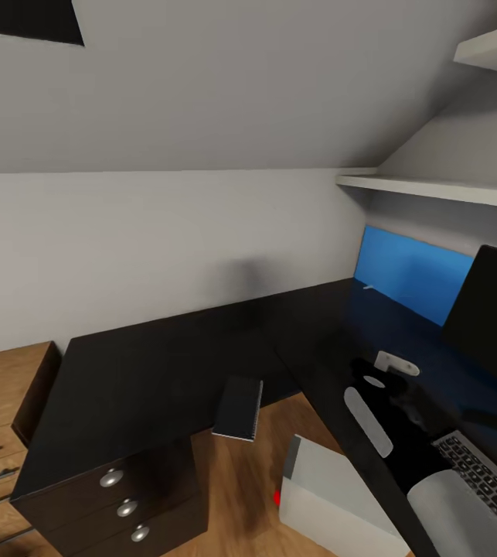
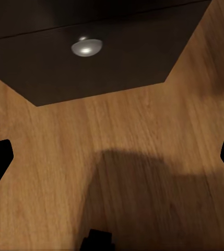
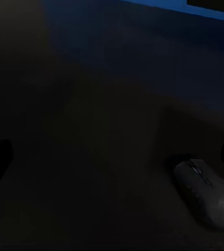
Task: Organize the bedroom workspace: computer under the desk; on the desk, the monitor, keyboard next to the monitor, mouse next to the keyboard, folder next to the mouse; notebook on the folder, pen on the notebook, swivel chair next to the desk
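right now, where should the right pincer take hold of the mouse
Across its two long sides, coming straight down from above. The mouse lies flat on the desk, a low dome longer than it is wide, so only its narrow width seems to offer opposing faces; the rounded top would likely slip.

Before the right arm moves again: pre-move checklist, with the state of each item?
1. Right end effector open: ok.
2. Mouse centred between its fingers: not ok, it lies off to one side.
3. Keyboard on the desk by the monitor: ok.
4. Notebook fully supported: not ok, it overhangs the desk edge.
5. Computer fully under the desk: cannot tell.
6. Left end effector open, empty: ok.
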### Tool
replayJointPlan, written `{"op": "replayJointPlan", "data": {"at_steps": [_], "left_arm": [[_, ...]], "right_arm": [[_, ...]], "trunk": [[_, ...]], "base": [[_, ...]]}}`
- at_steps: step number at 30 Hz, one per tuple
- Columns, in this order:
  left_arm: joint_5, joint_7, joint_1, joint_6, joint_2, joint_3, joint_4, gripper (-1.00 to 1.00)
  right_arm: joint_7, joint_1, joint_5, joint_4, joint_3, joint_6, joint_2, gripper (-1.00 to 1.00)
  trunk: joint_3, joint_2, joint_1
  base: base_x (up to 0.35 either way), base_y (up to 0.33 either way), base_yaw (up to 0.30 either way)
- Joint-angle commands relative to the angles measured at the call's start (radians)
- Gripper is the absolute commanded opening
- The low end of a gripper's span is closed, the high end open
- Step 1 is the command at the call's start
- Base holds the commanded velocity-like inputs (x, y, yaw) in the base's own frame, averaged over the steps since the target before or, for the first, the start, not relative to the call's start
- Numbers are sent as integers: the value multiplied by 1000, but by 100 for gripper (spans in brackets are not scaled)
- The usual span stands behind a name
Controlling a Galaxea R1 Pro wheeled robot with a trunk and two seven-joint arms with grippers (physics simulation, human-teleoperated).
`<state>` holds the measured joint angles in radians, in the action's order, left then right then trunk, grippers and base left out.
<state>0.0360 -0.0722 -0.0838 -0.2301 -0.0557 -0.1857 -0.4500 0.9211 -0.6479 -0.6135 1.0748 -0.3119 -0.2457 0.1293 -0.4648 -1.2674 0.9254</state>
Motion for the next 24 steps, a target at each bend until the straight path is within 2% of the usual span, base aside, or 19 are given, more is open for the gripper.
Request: {"op": "replayJointPlan", "data": {"at_steps": [1, 6, 8, 9, 10, 13, 24], "left_arm": [[4, -1, -1, -3, -1, -3, 0, 100], [4, -1, -1, -3, 0, -4, 0, 100], [4, -1, -1, -3, -1, -4, 0, 100], [4, -1, -1, -4, -1, -4, 0, 100], [4, -1, -1, -4, -1, -4, 0, 100], [4, -1, -1, -4, -1, -3, 0, 100], [4, -1, -1, -5, -1, -3, 0, 100]], "right_arm": [[18, 0, -3, 3, -5, -9, -8, 100], [45, 4, -2, 8, -35, -10, -36, 100], [52, 8, -2, 9, -74, -10, -44, 100], [58, 11, -2, 9, -142, -7, -49, 100], [59, 12, -2, 10, -162, -7, -50, 100], [59, 12, -3, 8, -186, -6, -53, 100], [59, 13, -4, 6, -231, -6, -63, 100]], "trunk": [[-1, -1, 0], [-1, -1, 0], [-1, -1, 0], [-1, -1, 0], [-1, -1, 0], [-1, -1, 0], [-1, -1, 0]], "base": [[0, 0, 75], [0, 0, 166], [0, 0, 238], [0, 0, 265], [0, 0, 270], [0, 0, 272], [0, 0, 276]]}}
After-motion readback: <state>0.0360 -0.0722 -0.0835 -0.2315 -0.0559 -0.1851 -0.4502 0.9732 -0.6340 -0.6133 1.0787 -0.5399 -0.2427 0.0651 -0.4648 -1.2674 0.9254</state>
